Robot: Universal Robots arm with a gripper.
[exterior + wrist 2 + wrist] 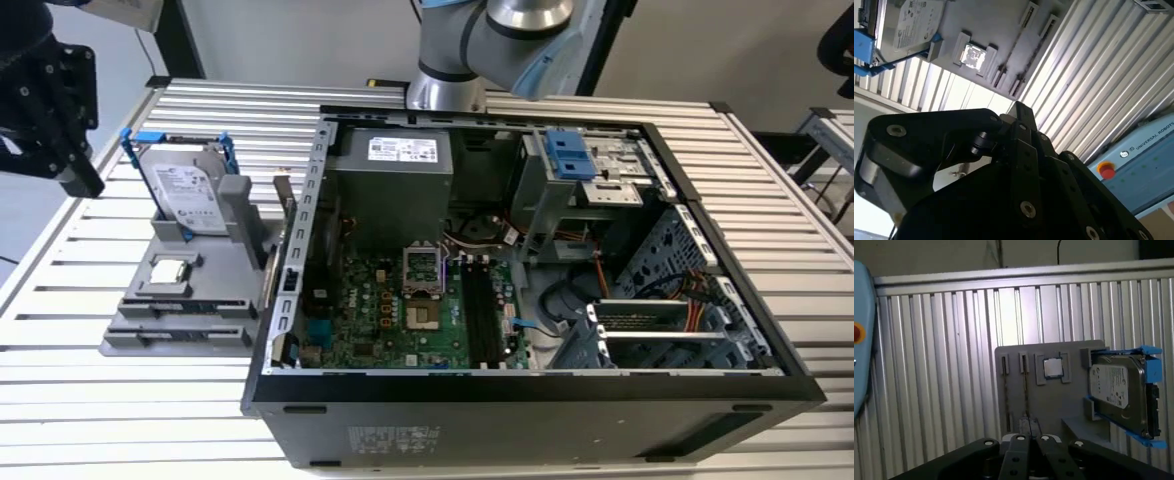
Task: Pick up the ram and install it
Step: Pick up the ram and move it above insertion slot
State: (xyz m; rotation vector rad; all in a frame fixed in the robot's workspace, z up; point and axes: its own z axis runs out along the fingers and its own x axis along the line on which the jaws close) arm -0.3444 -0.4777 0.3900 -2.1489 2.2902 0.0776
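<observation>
i'm reading the gripper as pinched closed, empty; the ram is looking light, stiff, fragile, so i'm favouring its long edges.

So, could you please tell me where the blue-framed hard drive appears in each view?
Exterior view: hard drive upright on the grey holder, at the exterior view's left.
First wrist view: hard drive beside the processor chip.
Second wrist view: hard drive near the processor chip.
Shared landmark: the processor chip.

bright, even light – white glare streaks the slatted table, dimmer shadow inside the case.
</observation>
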